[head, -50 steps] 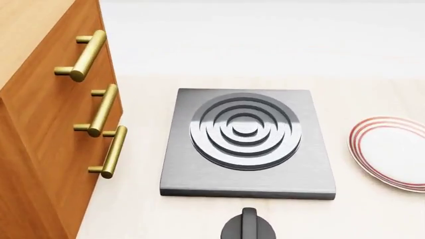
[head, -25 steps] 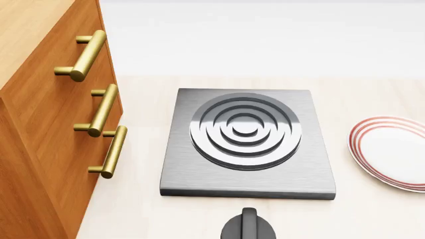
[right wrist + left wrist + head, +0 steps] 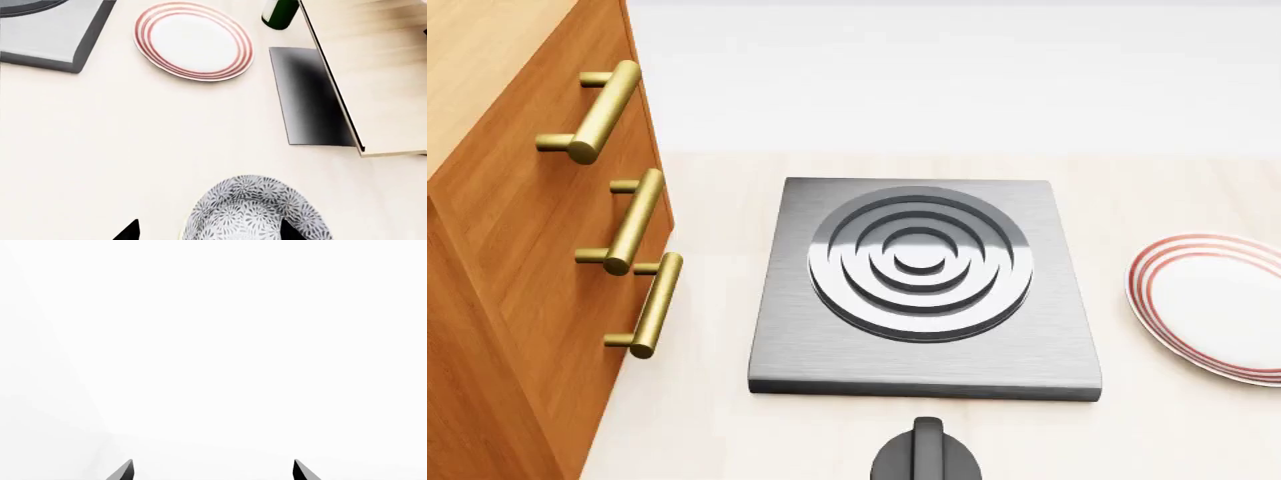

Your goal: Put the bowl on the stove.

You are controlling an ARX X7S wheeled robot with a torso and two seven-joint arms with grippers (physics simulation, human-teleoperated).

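The stove (image 3: 924,290) is a dark grey square slab with one ringed burner, in the middle of the head view; its corner also shows in the right wrist view (image 3: 47,35). The speckled grey-and-white bowl (image 3: 257,210) shows only in the right wrist view, on the light counter. My right gripper (image 3: 209,231) is open. The bowl lies below its two dark fingertips, nearer one of them and apart from the other. My left gripper (image 3: 212,470) is open and empty, facing a blank white surface. Neither gripper shows in the head view.
A wooden cabinet (image 3: 521,250) with brass handles stands left of the stove. A white plate with red rim rings (image 3: 1214,305) lies to its right and also shows in the right wrist view (image 3: 193,40). A black knob (image 3: 926,455) sits in front. A green bottle (image 3: 279,12) stands by a wooden board (image 3: 373,75).
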